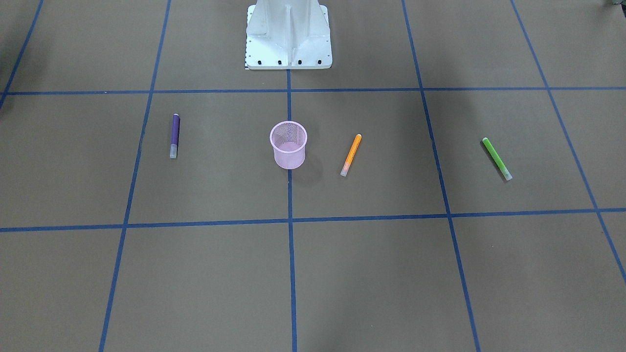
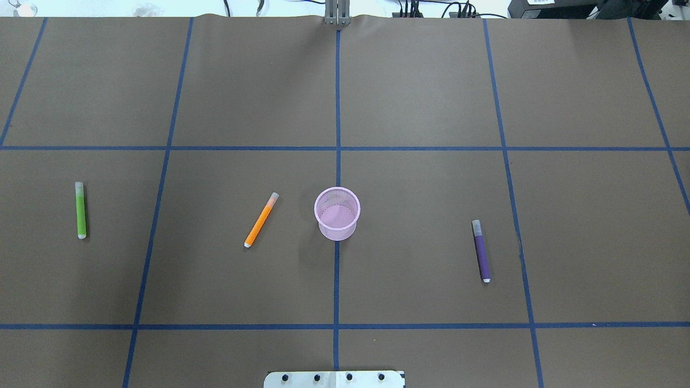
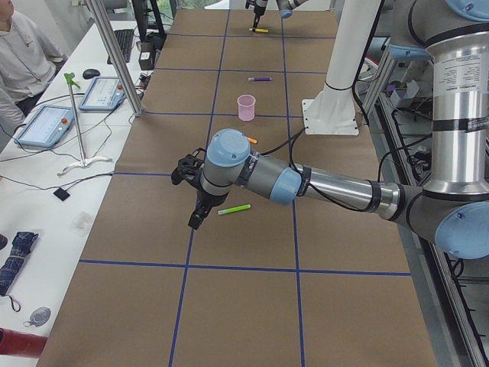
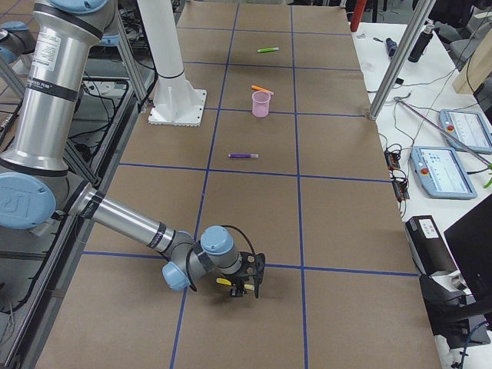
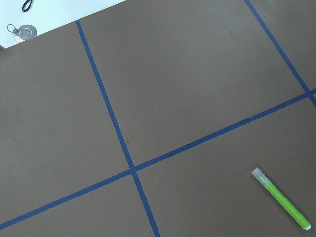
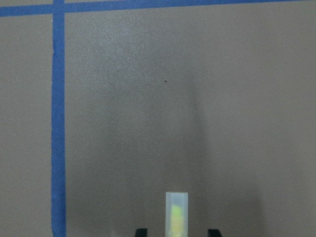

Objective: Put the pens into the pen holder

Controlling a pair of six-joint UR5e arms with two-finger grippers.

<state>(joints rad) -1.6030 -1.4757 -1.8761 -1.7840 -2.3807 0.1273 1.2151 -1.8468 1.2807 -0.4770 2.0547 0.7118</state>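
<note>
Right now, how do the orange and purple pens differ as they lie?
The orange pen lies on the robot's left of the pen holder, close by; the purple pen lies on its right, farther off. The orange pen is clearly slanted, its cap tipped toward the holder; the purple pen lies nearly straight. Both lie flat, outside the holder, caps away from the robot.

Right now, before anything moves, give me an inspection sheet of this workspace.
Surface: brown table, blue tape grid.
Job's things: pen holder upright, empty; purple pen, orange pen, green pen lying flat; yellow pen between right jaws.
Clutter: nothing seen.
Grippers: right gripper closing; left gripper cannot tell.
Cables: cables beyond table's far edge.
Surroundings: operator, tablets on side bench.
</note>
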